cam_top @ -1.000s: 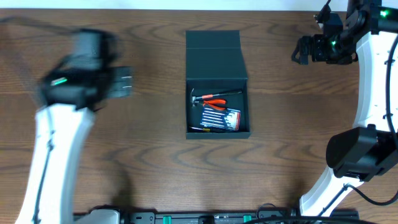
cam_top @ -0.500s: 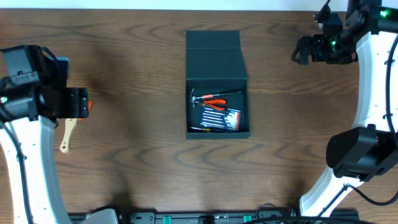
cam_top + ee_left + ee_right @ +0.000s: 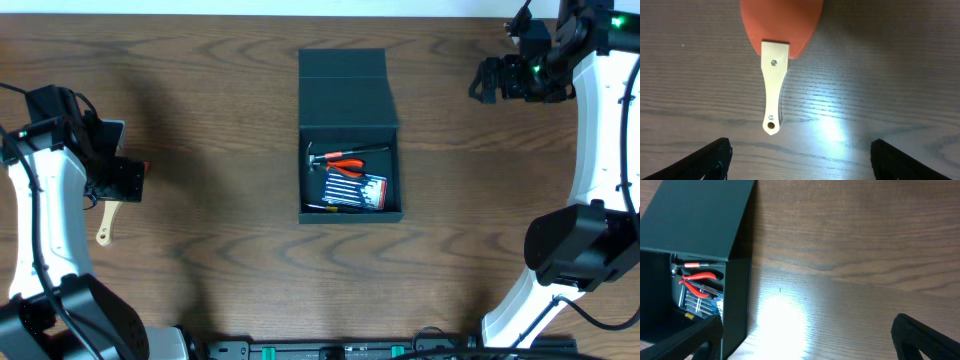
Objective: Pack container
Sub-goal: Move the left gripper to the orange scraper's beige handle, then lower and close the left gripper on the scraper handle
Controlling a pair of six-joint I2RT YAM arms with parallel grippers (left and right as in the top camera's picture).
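The dark teal container stands open at the table's middle, its lid flap folded back. Inside lie red pliers and a case of bits. The right wrist view shows the container and the pliers too. A scraper with an orange blade and a cream handle lies on the table at the left; its handle shows in the overhead view. My left gripper hangs over it, open and empty. My right gripper is open and empty at the far right.
The wooden table runs to a pale far edge at the top. The right arm's base stands at the right front, the left arm's base at the left front.
My left arm has swung left and back and is still moving over the scraper at the table's left. The right arm and the container have not moved.
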